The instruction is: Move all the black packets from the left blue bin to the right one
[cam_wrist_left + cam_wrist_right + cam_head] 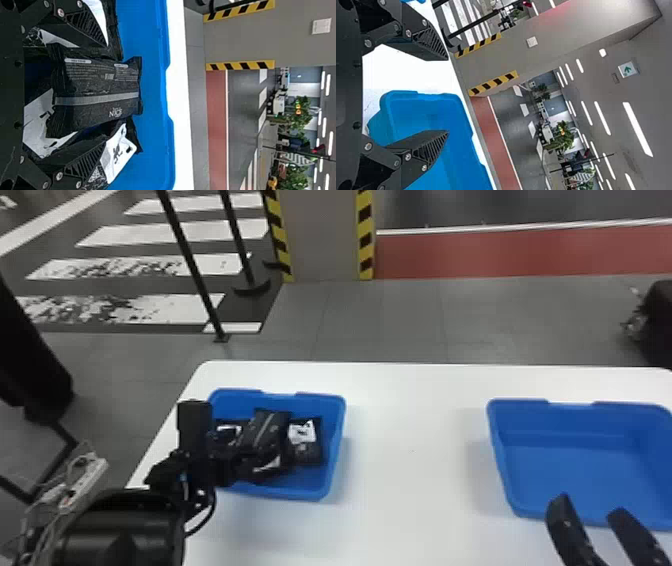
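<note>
Black packets [97, 93] crowd the left end effector [245, 462]; to its right, past the bin wall [337, 447] (a raised obstacle), tabletop [412, 450] lies open.

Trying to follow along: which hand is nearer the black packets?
The left hand: it is open over the packets in the left bin. The right hand is at the near edge of the right bin.

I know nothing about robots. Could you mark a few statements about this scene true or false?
1. The left gripper is at the left blue bin. True.
2. The table is black. False: it is white.
3. The right gripper is shut on a packet. False: its fingers are apart, with nothing between them.
4. Several black packets lie in the left blue bin. True.
</note>
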Controlling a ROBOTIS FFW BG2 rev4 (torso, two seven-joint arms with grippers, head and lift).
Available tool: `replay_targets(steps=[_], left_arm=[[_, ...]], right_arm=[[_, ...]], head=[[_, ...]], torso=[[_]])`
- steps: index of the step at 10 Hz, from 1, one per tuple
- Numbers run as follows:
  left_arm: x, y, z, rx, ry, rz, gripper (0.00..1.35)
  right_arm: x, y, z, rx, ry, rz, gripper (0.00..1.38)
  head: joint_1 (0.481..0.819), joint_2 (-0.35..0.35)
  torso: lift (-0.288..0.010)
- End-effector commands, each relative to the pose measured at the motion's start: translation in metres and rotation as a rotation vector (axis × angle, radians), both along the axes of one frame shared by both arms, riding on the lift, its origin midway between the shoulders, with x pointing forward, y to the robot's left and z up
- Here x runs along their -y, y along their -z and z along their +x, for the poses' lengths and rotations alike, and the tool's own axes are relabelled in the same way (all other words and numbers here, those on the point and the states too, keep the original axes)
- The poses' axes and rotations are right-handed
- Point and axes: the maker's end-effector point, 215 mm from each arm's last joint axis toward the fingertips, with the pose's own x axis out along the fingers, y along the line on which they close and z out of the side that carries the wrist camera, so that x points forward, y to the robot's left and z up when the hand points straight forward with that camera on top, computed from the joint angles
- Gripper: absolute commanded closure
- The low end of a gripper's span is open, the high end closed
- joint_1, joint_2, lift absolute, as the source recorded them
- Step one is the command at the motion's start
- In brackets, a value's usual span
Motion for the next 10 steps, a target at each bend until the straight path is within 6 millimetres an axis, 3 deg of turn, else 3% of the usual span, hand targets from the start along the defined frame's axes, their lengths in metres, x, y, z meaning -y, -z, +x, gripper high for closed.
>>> replay_targets(steps=[1, 2, 3, 4, 5, 6, 8, 10], left_arm=[[-0.002, 0.01, -0.001, -0.041, -0.009, 0.003, 0.31], [-0.004, 0.017, -0.005, -0.069, -0.011, 0.006, 0.5], [-0.003, 0.012, -0.001, -0.062, 0.003, 0.016, 0.87], [-0.001, 0.004, 0.004, -0.033, 0.02, 0.02, 0.99], [0.003, -0.012, 0.012, 0.015, 0.046, 0.029, 1.01], [0.004, -0.022, 0.015, 0.041, 0.061, 0.052, 1.24], [0.012, -0.038, -0.008, 0.057, 0.078, 0.044, 1.21], [0.051, -0.101, -0.059, 0.147, 0.144, -0.016, 1.21]], right_arm=[[0.0, 0.002, -0.001, -0.005, 0.001, 0.006, 0.4], [0.0, 0.002, -0.001, -0.004, 0.0, 0.007, 0.4], [0.0, 0.002, -0.001, -0.004, 0.0, 0.007, 0.4], [0.0, 0.001, -0.001, -0.002, 0.001, 0.009, 0.4], [0.0, 0.001, -0.001, -0.002, 0.0, 0.008, 0.4], [-0.001, 0.001, -0.001, -0.002, -0.001, 0.009, 0.4], [-0.004, -0.003, 0.001, 0.006, -0.005, 0.018, 0.41], [-0.012, -0.011, 0.005, 0.03, -0.029, 0.045, 0.41]], head=[[0.695, 0.163], [0.695, 0.165], [0.695, 0.166], [0.695, 0.167], [0.695, 0.165], [0.695, 0.162], [0.695, 0.155], [0.695, 0.153]], torso=[[-0.11], [-0.11], [-0.11], [-0.11], [-0.11], [-0.11], [-0.11], [-0.11]])
